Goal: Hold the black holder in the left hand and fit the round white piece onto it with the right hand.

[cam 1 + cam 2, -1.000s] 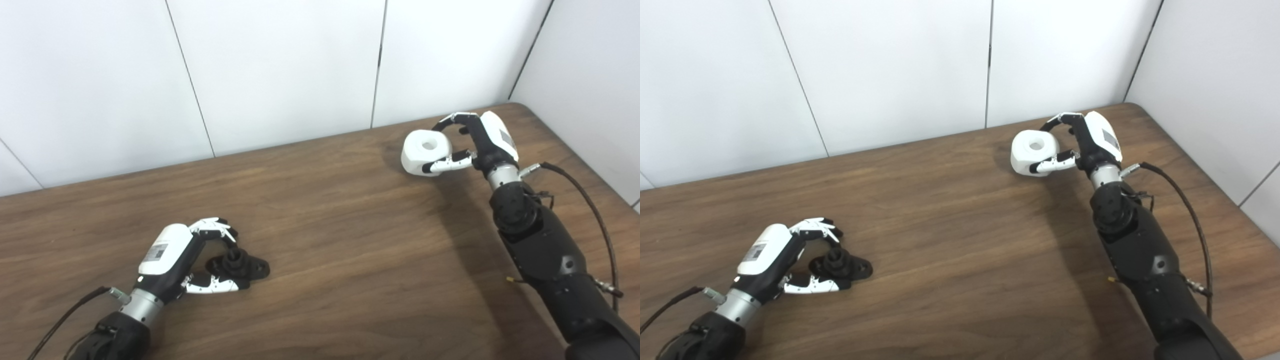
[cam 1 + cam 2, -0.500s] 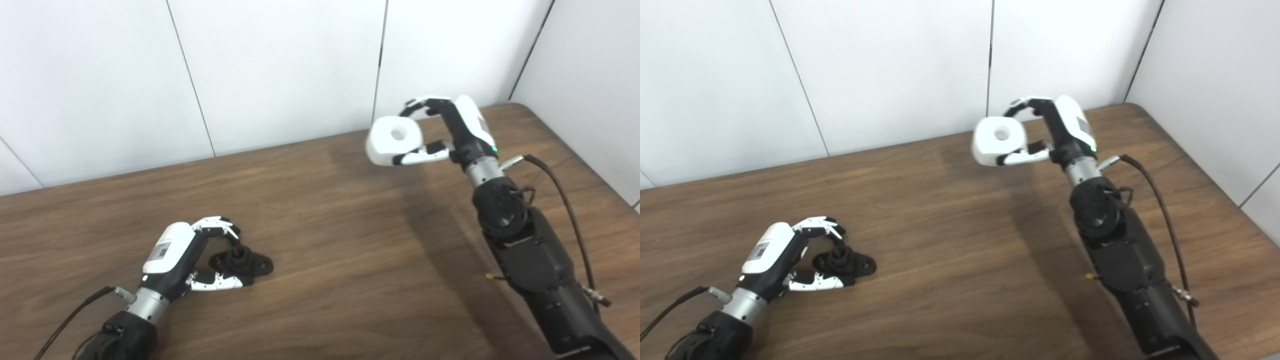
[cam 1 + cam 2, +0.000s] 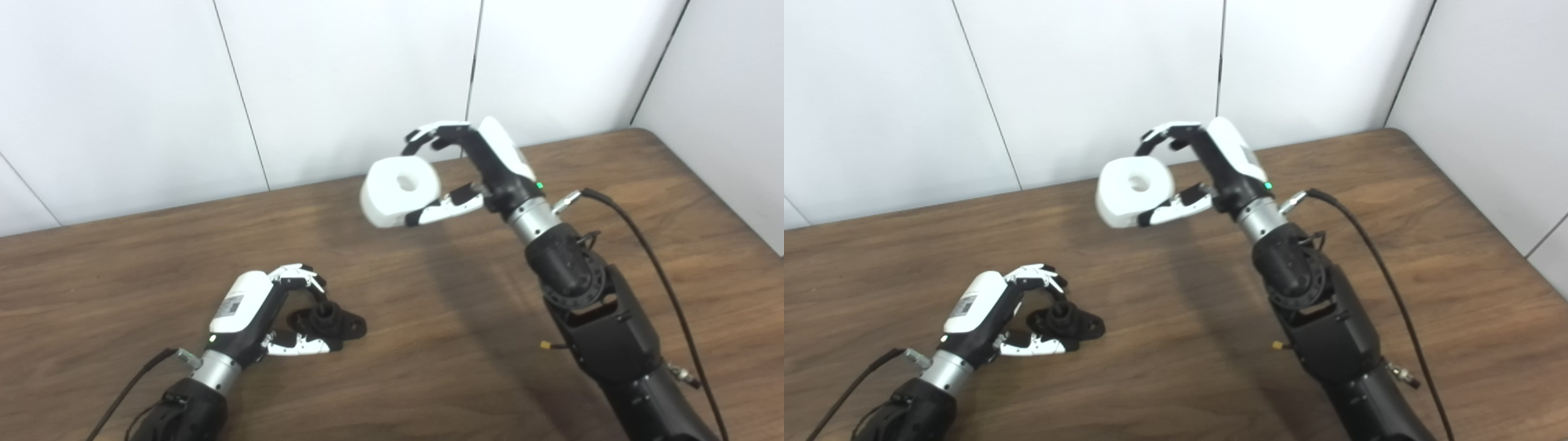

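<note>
White piece aloft, holder on the table

The right hand (image 3: pixel 1206 171) grips the round white piece (image 3: pixel 1134 190) in the air (hole facing up). Down at seven o'clock, the left hand (image 3: pixel 995 315) curls round the black holder (image 3: pixel 1064 322), which rests on the wooden table (image 3: pixel 1164 343).

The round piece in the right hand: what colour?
White round piece; clearest in the left eye view.
</note>
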